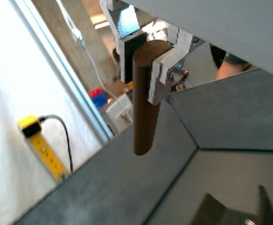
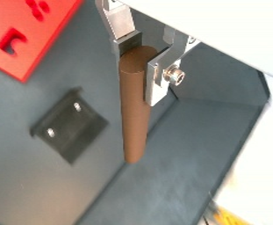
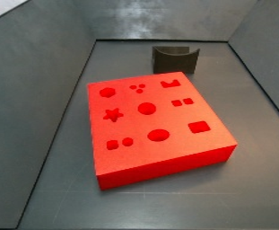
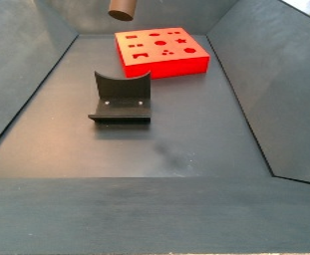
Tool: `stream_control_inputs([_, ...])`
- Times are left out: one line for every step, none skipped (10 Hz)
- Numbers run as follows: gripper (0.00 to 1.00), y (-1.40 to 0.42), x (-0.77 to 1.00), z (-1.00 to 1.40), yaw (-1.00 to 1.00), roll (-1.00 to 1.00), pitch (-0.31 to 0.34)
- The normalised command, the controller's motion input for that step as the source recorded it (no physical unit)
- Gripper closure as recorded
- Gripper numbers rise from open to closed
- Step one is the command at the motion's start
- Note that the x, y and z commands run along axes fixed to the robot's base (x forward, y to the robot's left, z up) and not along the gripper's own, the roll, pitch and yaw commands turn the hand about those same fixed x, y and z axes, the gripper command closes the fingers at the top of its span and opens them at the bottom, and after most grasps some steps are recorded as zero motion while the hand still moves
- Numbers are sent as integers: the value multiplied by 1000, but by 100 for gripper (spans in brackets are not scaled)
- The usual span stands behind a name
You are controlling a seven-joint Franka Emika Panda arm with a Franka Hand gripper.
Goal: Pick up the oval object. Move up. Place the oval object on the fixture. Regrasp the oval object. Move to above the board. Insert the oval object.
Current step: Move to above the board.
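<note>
gripper (image 2: 136, 54) clamped on upper end of the oval object (image 2: 132, 105), held high (only peg tip in a side view) above fixture (image 4: 120, 100) and board (image 4: 162, 51).

a dark grey floor (image 4: 184, 149) with sloped grey walls carries the board (image 4: 161, 52) at twelve o'clock in a side view, and the fixture (image 4: 122, 99) near centre, apart. the gripper (image 2: 136, 54) hangs above.
</note>
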Motion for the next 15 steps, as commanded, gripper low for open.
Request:
stream_control_inputs([100,-1000,-303,187,1000,-481,141])
stream_control_inputs([100,-1000,-294,188,1000,-474,126])
stream_control_inputs([100,-1000,-271,170,1000,-464,85])
stream_control_inputs([100,-1000,-267,177,1000,-456,70])
stream_control_inputs([100,-1000,-252,178,1000,-445,47])
stream_control_inputs([100,-1000,-223,172,1000,-433,20])
stream_control_inputs([100,-1000,-187,174,1000,-415,-8])
stream_control_inputs([100,-931,-156,158,1000,-409,-20])
stream_control_inputs([100,-548,-60,101,1000,-389,-47])
stream_control_inputs([100,-270,6,55,1000,-374,-66])
stream_control_inputs([100,-89,35,29,1000,-359,-93])
stream_control_inputs([100,-59,35,22,1000,-349,-116])
stream_control_inputs([100,-26,10,2,1000,-333,-146])
stream_control_inputs([100,-4,1,10,1000,-325,-170])
stream_control_inputs([100,4,-17,2,1000,-314,-196])
